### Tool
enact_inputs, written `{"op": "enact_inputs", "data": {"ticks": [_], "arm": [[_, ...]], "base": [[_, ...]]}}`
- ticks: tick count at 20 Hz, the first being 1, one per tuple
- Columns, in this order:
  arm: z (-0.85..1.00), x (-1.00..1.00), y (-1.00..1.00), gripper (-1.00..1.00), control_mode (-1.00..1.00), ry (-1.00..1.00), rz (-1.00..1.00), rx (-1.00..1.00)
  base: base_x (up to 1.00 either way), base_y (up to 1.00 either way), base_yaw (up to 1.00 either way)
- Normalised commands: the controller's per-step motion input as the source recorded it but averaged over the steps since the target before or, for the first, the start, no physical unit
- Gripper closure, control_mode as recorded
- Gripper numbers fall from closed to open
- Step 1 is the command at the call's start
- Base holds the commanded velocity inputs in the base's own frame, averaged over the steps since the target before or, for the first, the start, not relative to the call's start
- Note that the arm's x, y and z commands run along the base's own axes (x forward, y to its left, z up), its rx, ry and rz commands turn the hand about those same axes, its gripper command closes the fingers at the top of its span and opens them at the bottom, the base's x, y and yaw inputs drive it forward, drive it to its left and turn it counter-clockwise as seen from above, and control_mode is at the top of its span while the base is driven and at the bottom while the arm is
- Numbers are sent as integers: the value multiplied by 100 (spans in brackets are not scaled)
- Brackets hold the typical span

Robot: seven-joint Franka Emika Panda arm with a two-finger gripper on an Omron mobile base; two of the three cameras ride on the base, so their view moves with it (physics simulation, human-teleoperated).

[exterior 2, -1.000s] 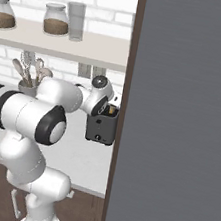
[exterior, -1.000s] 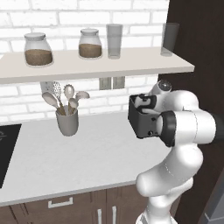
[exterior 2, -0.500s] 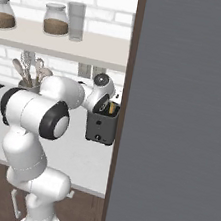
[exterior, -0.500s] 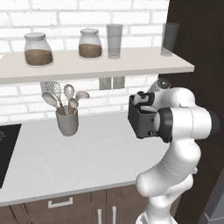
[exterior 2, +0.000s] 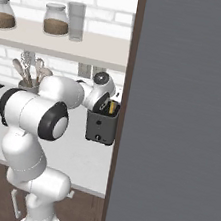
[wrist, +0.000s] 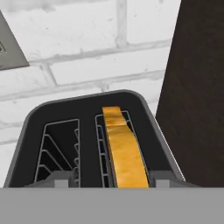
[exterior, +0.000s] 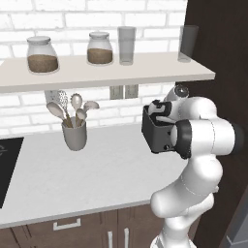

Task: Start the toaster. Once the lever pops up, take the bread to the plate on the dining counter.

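Bread [wrist: 124,151] in toaster's [wrist: 89,114] right slot

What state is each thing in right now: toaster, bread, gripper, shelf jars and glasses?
toaster: upright on the grey counter, one slot empty, one loaded.
bread: standing on edge in the slot nearer the dark panel.
gripper: above the toaster, fingertips either side of the bread.
jars: lidded, partly filled, brown contents.
glasses: upright, empty.
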Motion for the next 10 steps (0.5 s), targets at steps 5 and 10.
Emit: {"op": "enact_inputs", "data": {"ticks": [5, 10], "arm": [[0, 0, 0, 100, -100, 0, 0, 0], [0, 0, 0, 100, -100, 0, 0, 0]], "base": [[0, 0, 0], [0, 0, 0]]}}
